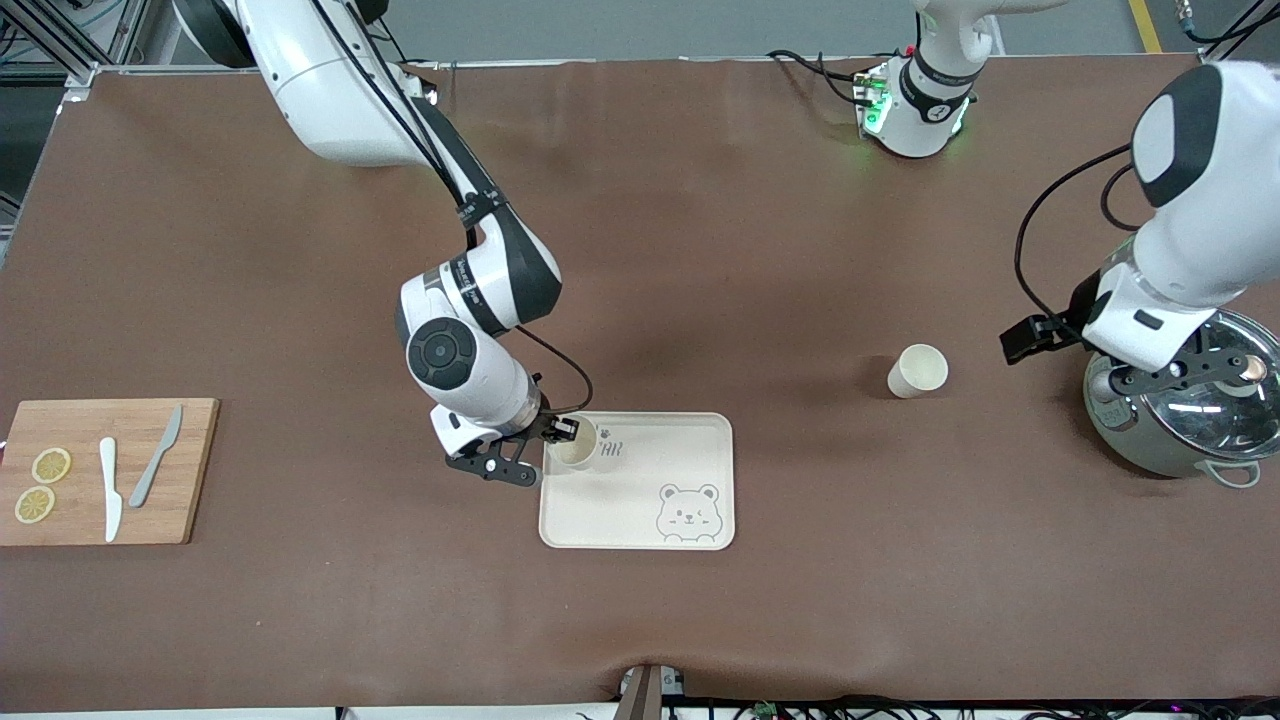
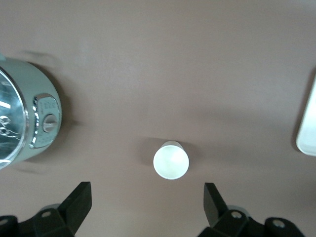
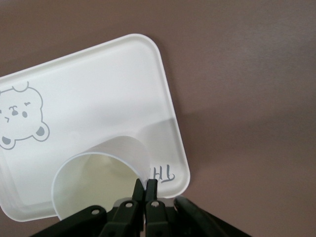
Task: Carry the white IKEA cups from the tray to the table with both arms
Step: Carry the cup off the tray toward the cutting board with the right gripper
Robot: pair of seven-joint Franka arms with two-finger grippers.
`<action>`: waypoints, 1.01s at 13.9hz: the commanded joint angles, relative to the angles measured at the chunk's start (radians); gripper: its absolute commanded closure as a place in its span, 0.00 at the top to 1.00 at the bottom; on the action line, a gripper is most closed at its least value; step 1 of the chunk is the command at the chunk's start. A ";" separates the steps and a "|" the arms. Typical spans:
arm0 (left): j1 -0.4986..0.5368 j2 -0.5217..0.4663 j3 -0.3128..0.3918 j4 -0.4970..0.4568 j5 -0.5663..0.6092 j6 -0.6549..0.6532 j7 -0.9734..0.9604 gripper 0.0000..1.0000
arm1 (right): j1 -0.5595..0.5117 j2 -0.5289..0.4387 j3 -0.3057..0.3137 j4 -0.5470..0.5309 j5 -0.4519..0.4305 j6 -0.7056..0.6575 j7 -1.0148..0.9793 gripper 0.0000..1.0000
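One white cup (image 1: 575, 450) is over the corner of the cream bear tray (image 1: 690, 450) toward the right arm's end. My right gripper (image 1: 561, 432) is shut on its rim; the right wrist view shows the fingertips (image 3: 146, 186) pinching the wall of the cup (image 3: 96, 180) over the tray (image 3: 98, 103). I cannot tell whether the cup rests on the tray. The second white cup (image 1: 917, 371) stands upright on the bare table. My left gripper (image 1: 1185, 378) hangs over the table beside a steel pot, open and empty. In the left wrist view that cup (image 2: 171, 160) lies ahead of the open gripper (image 2: 146, 200).
A steel pot with a glass lid (image 1: 1190, 415) stands at the left arm's end; it also shows in the left wrist view (image 2: 29, 118). A wooden board (image 1: 190, 470) with lemon slices (image 1: 51, 465) and two knives (image 1: 110, 488) lies at the right arm's end.
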 commanded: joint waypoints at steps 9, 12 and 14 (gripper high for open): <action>0.007 -0.051 -0.014 0.196 -0.046 -0.278 0.061 1.00 | -0.222 -0.366 -0.010 -0.399 -0.007 -0.090 -0.268 0.00; 0.006 -0.088 -0.018 0.183 -0.048 -0.289 0.065 1.00 | -0.323 -0.484 -0.012 -0.548 -0.017 -0.088 -0.430 0.00; 0.006 -0.116 -0.020 0.156 -0.055 -0.283 0.065 1.00 | -0.356 -0.537 -0.013 -0.619 -0.046 -0.087 -0.466 0.00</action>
